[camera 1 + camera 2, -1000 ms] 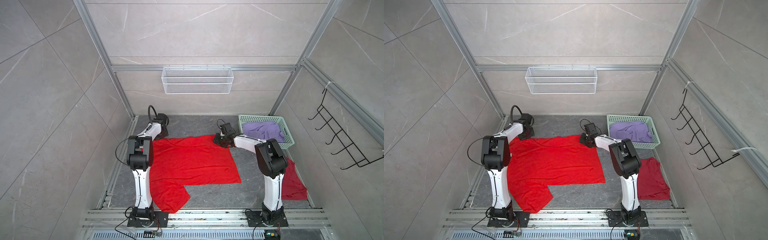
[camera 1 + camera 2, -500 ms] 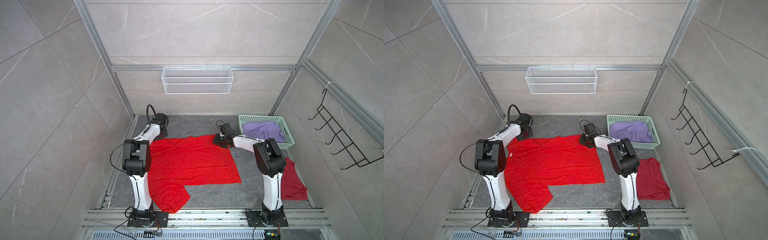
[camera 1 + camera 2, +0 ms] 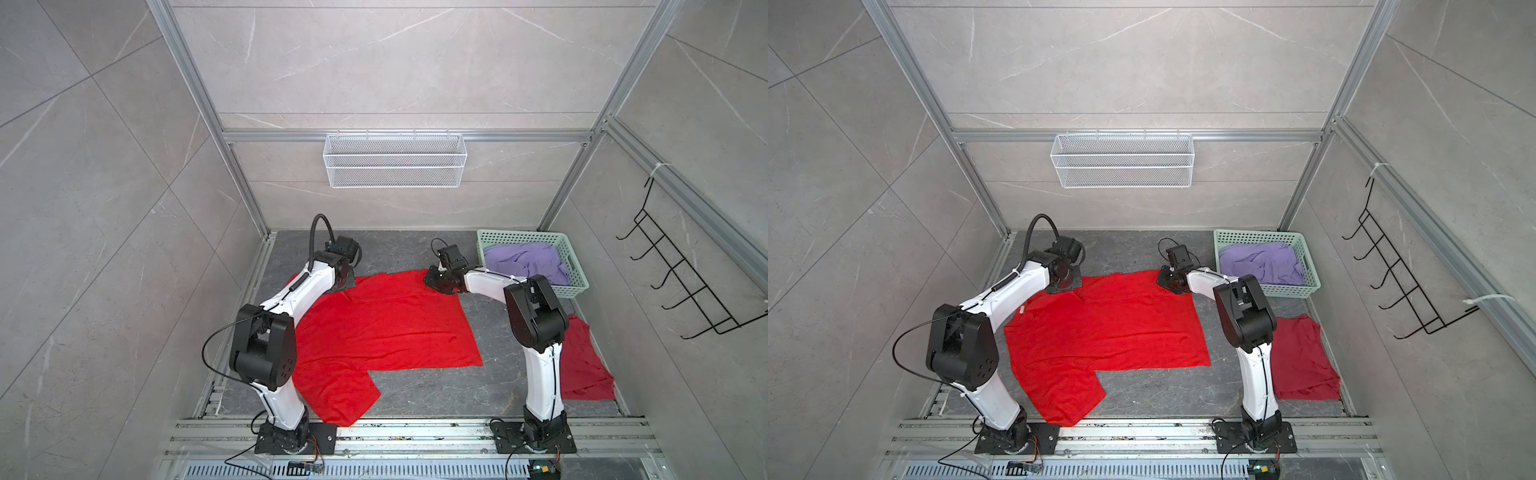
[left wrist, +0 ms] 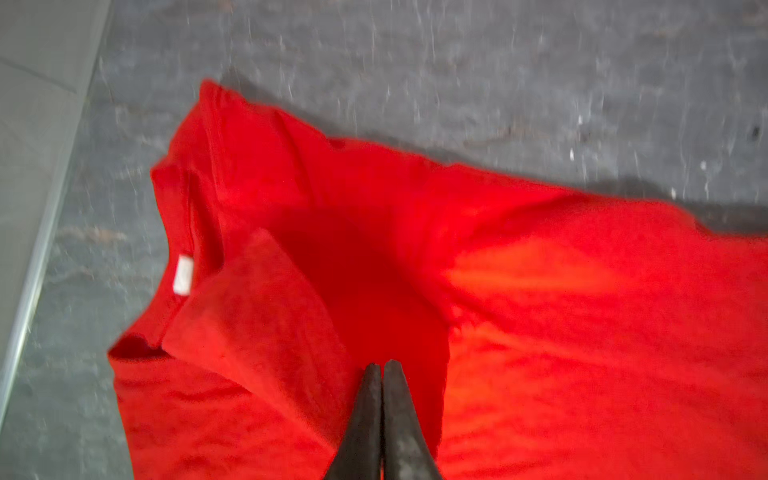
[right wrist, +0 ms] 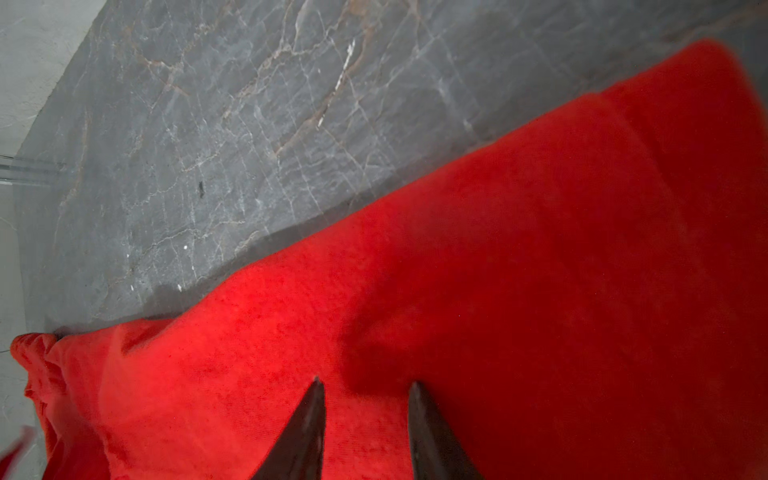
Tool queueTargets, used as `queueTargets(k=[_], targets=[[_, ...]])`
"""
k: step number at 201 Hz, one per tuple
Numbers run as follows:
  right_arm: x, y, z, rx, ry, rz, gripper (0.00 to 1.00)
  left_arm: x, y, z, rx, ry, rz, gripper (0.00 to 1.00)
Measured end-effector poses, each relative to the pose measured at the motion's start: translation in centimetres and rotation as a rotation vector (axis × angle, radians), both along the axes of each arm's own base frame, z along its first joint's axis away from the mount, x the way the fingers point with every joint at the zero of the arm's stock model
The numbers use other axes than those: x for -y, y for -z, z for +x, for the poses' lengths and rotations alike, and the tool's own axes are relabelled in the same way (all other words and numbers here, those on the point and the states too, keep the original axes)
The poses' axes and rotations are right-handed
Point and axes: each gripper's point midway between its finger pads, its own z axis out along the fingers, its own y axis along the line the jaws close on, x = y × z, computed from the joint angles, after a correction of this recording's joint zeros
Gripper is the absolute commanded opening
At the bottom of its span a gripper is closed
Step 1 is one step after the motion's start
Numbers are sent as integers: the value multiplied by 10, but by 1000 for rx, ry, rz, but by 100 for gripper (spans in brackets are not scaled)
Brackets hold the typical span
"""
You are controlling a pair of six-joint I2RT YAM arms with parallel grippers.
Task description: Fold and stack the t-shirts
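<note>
The bright red t-shirt (image 3: 386, 328) (image 3: 1108, 328) lies spread on the dark floor, one sleeve pointing toward the front rail. In the left wrist view its white neck label (image 4: 183, 274) shows beside a turned-over flap. My left gripper (image 3: 343, 282) (image 4: 382, 363) hangs over the shirt's far left corner, jaws together on the raised flap. At the far right corner my right gripper (image 3: 432, 280) (image 5: 365, 382) stands open, its tips over the cloth (image 5: 540, 249). The darker red t-shirt (image 3: 586, 365) lies crumpled at the right. The lavender t-shirt (image 3: 523, 262) sits in the basket.
The mint-green basket (image 3: 577, 282) stands in the far right corner. A white wire basket (image 3: 395, 160) hangs on the back wall and a black hook rack (image 3: 681, 286) on the right wall. Metal rails (image 3: 415, 432) carry both arm bases at the front.
The left arm's elbow has swung outward to the left and nearer the front, while its gripper rose and moved to the right. The right arm has hardly moved.
</note>
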Motion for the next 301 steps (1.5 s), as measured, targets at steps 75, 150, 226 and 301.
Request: queueTargets(k=[75, 150, 226, 301], targets=[[-2, 1, 5, 8, -7, -2, 36, -5, -55, -42, 103, 7, -29, 46], [-2, 1, 5, 8, -8, -3, 36, -85, 12, 3, -1, -208, -65, 42], [2, 1, 2, 1, -9, -30, 36, -80, 78, 31, -131, -224, -103, 33], [6, 1, 0, -8, 0, -50, 36, -82, 93, 28, -158, -258, -106, 24]])
